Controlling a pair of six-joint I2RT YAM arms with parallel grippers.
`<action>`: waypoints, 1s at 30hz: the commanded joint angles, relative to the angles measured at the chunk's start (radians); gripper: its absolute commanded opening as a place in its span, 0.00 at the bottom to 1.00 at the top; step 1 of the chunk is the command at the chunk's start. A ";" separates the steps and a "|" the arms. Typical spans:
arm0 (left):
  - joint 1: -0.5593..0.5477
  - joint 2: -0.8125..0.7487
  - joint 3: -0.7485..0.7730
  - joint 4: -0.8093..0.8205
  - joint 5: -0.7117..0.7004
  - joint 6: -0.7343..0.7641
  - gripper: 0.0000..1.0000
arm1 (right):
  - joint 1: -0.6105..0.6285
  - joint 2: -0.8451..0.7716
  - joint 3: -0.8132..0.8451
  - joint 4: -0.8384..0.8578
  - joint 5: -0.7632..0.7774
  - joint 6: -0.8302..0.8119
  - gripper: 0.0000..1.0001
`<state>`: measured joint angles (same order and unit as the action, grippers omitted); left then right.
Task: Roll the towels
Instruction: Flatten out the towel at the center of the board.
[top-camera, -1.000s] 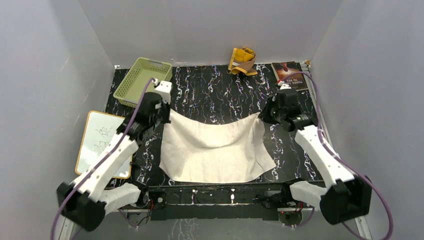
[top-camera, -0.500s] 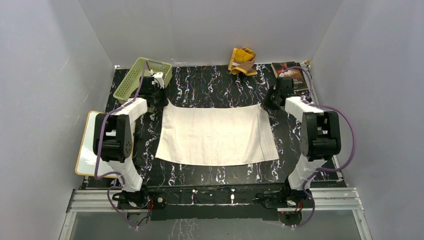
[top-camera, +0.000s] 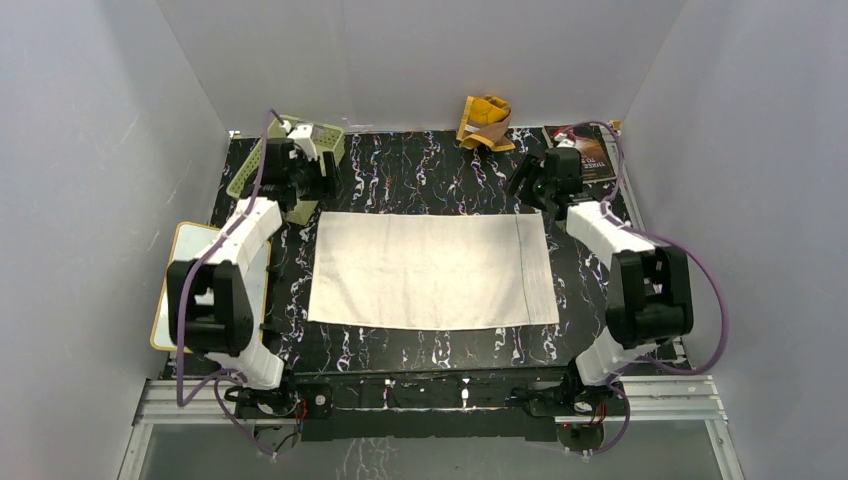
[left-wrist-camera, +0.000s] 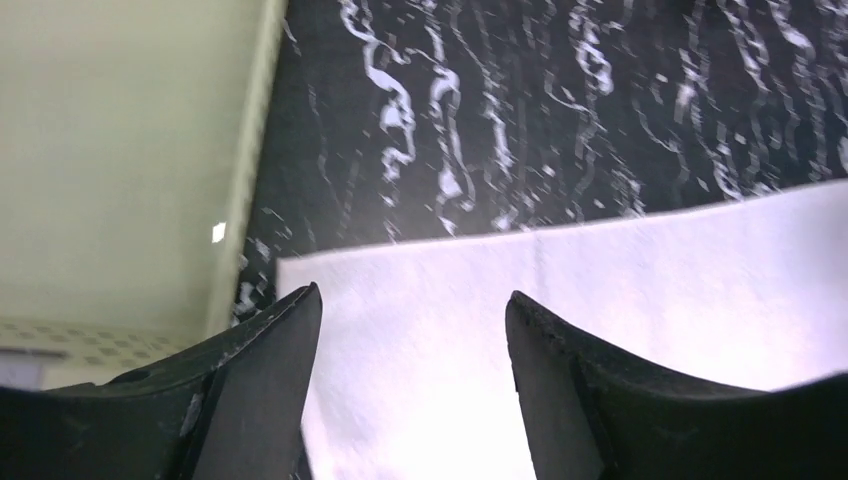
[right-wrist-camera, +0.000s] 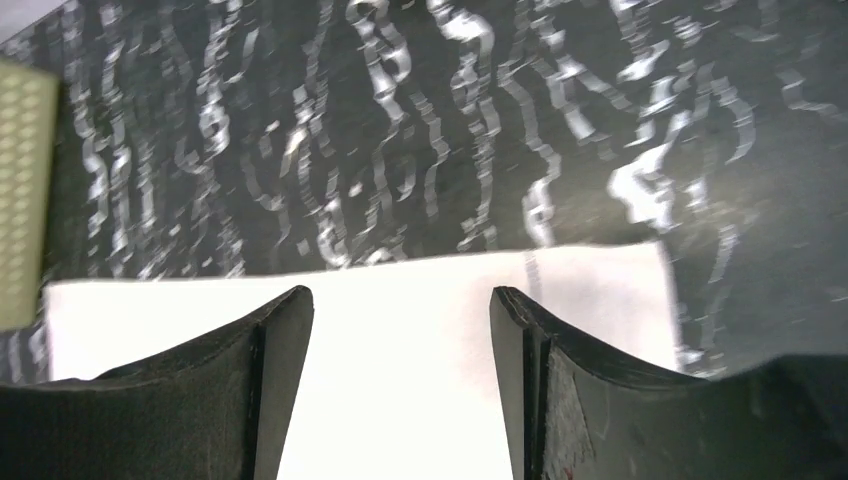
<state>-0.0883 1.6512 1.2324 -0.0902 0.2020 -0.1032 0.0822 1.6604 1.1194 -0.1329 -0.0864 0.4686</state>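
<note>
Cream towel is lying spread flat, mid desk, long side running left to right. Yellow towel is sitting crumpled at the far edge, well apart from both arms. Left tool is hovering over the towel's far left corner with its fingers apart and nothing between them. Right tool is doing the same near the far right corner, also parted and empty.

Rolling is not yet starting.

Risks, as a judgement:
- The cloth is lying thin and flat on the desk, so a pinch could be scraping the surface or catching nothing.
- If the two tools are gripping at uneven spots, the roll is likely going crooked or cone-shaped.
- A soft roll could be springing loose once it is let go.
- The left tool is working just beside the green basket, and a bump there could be shoving it.
- The right arm is reaching near the book, so a knock is possible there too.

Versus earlier: a second ago both tools were clamping the far corners, lifting them with the middle sagging. Half a second ago the towel was already stretched flat and still pinched. Now both tools are released and sitting further back, and the towel is looking squarer, with no sag.
</note>
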 joint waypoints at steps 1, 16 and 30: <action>-0.061 -0.137 -0.160 -0.049 0.068 -0.086 0.64 | 0.046 -0.069 -0.136 0.106 -0.032 0.106 0.62; -0.037 -0.132 -0.194 -0.118 0.112 -0.064 0.70 | -0.050 -0.181 -0.217 0.013 0.027 -0.108 0.71; 0.024 0.116 0.115 -0.268 0.175 0.064 0.57 | -0.061 0.287 0.336 -0.355 0.209 -0.400 0.60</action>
<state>-0.0731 1.7702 1.2846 -0.3061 0.3328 -0.0746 0.0296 1.9255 1.3945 -0.3870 0.0753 0.1448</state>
